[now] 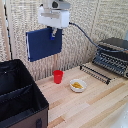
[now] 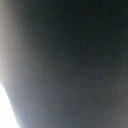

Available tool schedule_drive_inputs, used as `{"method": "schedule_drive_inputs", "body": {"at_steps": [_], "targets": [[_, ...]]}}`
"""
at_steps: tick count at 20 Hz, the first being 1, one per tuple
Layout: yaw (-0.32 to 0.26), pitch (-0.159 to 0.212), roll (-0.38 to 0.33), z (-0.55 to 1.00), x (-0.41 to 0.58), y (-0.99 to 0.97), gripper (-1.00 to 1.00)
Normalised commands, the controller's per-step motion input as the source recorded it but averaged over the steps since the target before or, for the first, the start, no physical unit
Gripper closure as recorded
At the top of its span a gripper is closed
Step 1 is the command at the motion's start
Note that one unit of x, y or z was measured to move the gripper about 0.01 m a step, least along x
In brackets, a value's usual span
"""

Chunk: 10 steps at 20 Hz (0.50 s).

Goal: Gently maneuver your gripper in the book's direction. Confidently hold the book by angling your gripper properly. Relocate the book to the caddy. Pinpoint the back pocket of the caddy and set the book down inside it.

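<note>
My gripper (image 1: 53, 35) hangs high above the wooden table, shut on the upper right corner of the book (image 1: 43, 44). The navy-blue book dangles flat-faced in the air, well above the red cup. The black caddy (image 1: 20, 95) stands at the exterior view's lower left, below and to the left of the book. An inner divider crosses it, and a narrower pocket (image 1: 22, 105) lies on the near side of that divider. In the wrist view a dark blurred surface, the book (image 2: 75, 60), fills almost the whole picture.
A red cup (image 1: 58, 76) and a small white bowl (image 1: 77, 85) with yellow bits stand on the table (image 1: 95, 107). A dark toaster oven (image 1: 112, 54) with its rack pulled out sits at the exterior view's right. A slatted screen forms the back wall.
</note>
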Motion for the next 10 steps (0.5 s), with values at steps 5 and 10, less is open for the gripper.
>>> {"method": "schedule_drive_inputs", "body": {"at_steps": [5, 10], "targets": [[-0.092, 0.013, 0.028, 0.45, 0.182, 0.74, 1.00], [-0.065, 0.037, 0.010, 0.28, 0.195, 0.84, 1.00]]}}
